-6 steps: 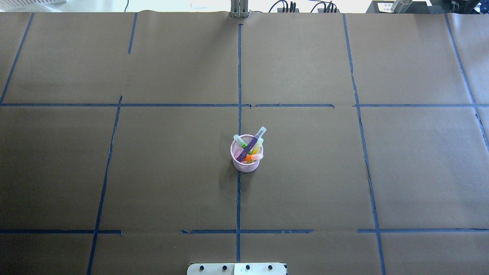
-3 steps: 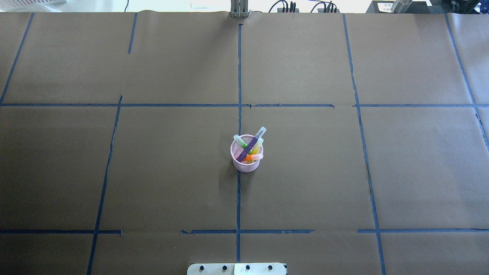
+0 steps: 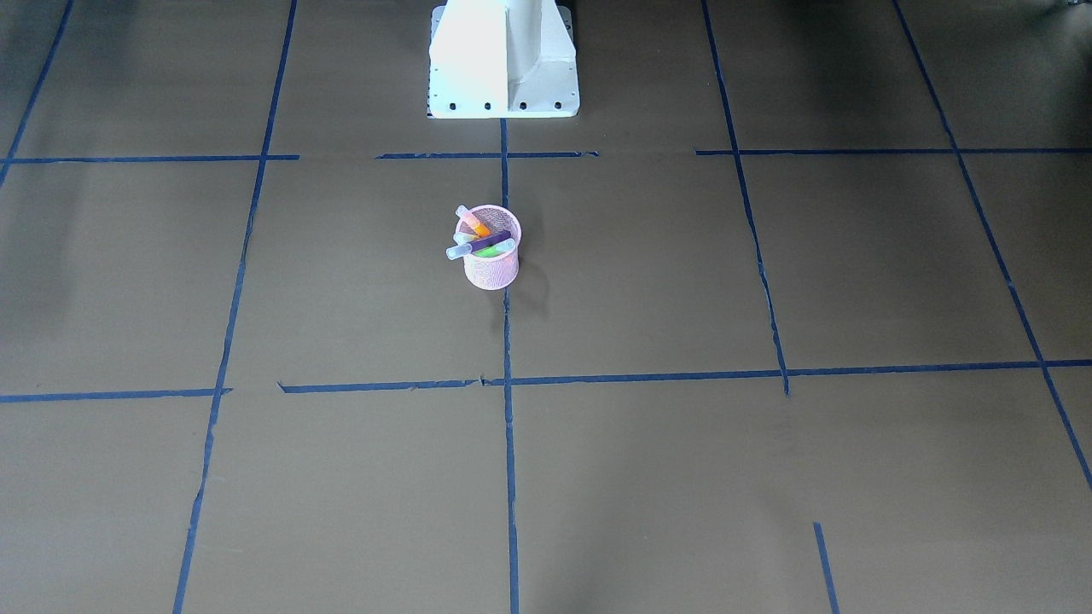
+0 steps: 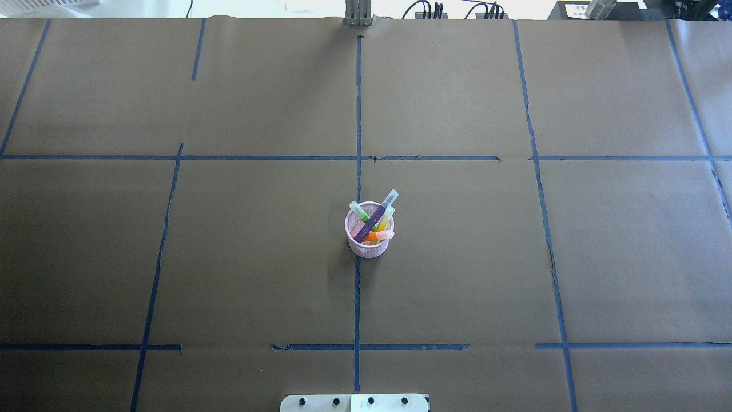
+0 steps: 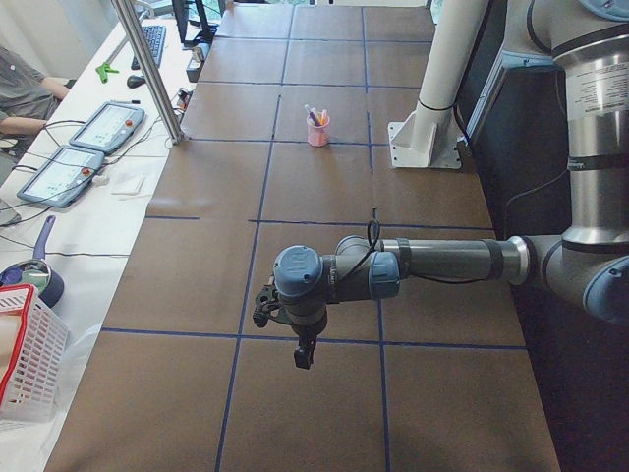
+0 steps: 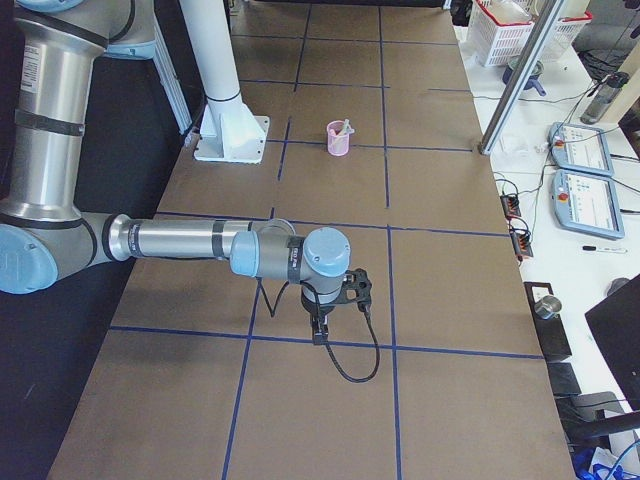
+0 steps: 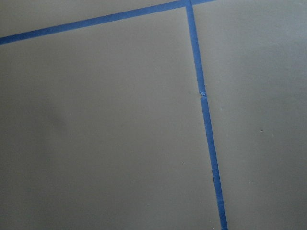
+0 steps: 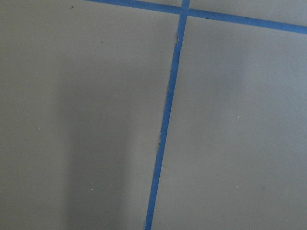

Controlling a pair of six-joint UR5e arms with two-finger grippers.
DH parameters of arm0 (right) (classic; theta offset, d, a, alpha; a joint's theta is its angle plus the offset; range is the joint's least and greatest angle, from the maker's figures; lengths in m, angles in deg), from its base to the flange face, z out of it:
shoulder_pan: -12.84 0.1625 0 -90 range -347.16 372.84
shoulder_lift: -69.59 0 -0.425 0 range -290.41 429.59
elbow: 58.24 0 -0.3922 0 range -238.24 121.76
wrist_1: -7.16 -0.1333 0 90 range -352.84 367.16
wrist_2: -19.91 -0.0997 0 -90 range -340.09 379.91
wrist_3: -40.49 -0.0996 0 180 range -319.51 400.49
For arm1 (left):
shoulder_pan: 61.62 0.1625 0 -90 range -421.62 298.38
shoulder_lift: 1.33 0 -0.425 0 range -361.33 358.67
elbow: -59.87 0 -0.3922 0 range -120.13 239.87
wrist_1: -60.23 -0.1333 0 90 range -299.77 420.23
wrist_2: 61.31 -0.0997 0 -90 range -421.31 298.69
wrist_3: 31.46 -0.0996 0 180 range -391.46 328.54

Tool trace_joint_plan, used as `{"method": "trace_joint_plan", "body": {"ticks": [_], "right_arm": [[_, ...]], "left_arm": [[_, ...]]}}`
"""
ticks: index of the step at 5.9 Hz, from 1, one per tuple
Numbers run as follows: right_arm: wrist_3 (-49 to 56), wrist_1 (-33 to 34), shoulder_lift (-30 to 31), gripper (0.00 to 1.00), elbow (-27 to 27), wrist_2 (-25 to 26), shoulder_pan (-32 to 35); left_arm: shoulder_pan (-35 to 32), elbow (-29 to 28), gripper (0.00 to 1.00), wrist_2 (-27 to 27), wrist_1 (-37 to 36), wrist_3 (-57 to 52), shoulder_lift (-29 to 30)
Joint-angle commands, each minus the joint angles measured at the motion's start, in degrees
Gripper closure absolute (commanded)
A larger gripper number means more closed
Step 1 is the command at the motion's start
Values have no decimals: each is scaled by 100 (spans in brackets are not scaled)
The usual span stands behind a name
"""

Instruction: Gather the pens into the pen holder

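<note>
You have brown paper (image 4: 457,286) over the table, crossed by blue tape lines (image 4: 356,297). On your white side bench (image 5: 118,211) lie 2 teach pendants (image 5: 108,126), a dark keyboard (image 5: 154,41) and a red-rimmed white basket (image 5: 34,364).

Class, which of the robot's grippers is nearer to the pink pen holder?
Neither clearly. The pink pen holder stands about midway between them: the left gripper hangs far off on the robot's left, the right gripper far off on its right.
</note>
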Motion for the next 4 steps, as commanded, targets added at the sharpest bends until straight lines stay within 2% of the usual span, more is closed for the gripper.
{"method": "trace_joint_plan", "body": {"ticks": [1, 4], "right_arm": [[30, -2, 45, 0, 0, -9, 0], [57, -2, 46, 0, 35, -9, -9]], "left_arm": [[1, -21, 0, -5, 0, -2, -13], [1, -21, 0, 3, 0, -2, -13]]}}
